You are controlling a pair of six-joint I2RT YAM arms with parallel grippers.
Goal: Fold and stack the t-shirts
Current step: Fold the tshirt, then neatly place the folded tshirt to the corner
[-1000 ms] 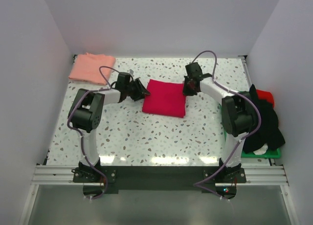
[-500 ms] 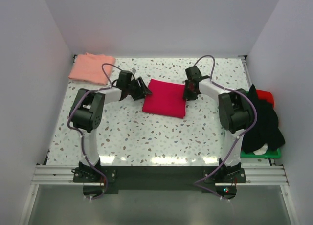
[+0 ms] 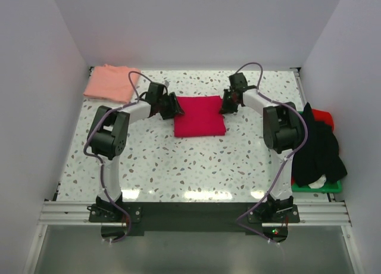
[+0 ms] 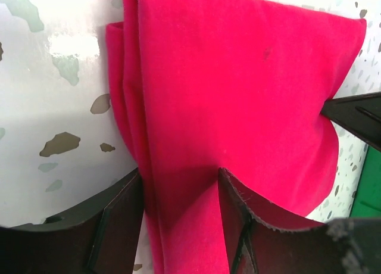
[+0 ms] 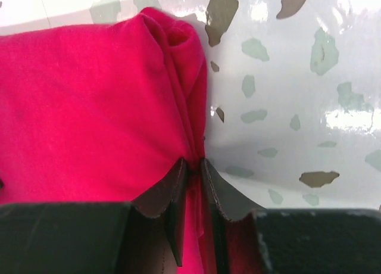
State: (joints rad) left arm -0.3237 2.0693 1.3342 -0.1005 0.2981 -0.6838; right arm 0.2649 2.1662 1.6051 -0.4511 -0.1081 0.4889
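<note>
Right gripper [image 3: 225,104] is closed almost fully. Its wrist view shows the two fingers nearly meeting at the tip [image 5: 193,167], with a thin ridge of the red shirt [image 3: 200,116] pinched between them at the shirt's 3 o'clock edge. Left gripper [image 3: 172,107] sits at the 9 o'clock edge. In its own view [image 4: 178,187] the fingers stand well apart, and the folded edge of the shirt fills the gap between them. The cloth also continues outside one finger, so I cannot tell if this side really clamps the cloth or only straddles it.

The red shirt is a folded rectangle on the table [image 3: 178,161], a little toward 12 o'clock from the middle, between the two grippers. The pink shirt [image 3: 110,82] lies folded in the 10 o'clock corner, well apart from it. I judge the remaining step is to carry the red one over there.

The main risk is an uneven hold. If the arms lift or drag now and the left side is loose, that edge can slip out, and the shirt would swing from the right pinch and unfold. The right pinch looks thin, so it may hold only the upper layers, and the lower ones could fall open. Pulling the two arms apart too strongly could also stretch the fold flat.
</note>
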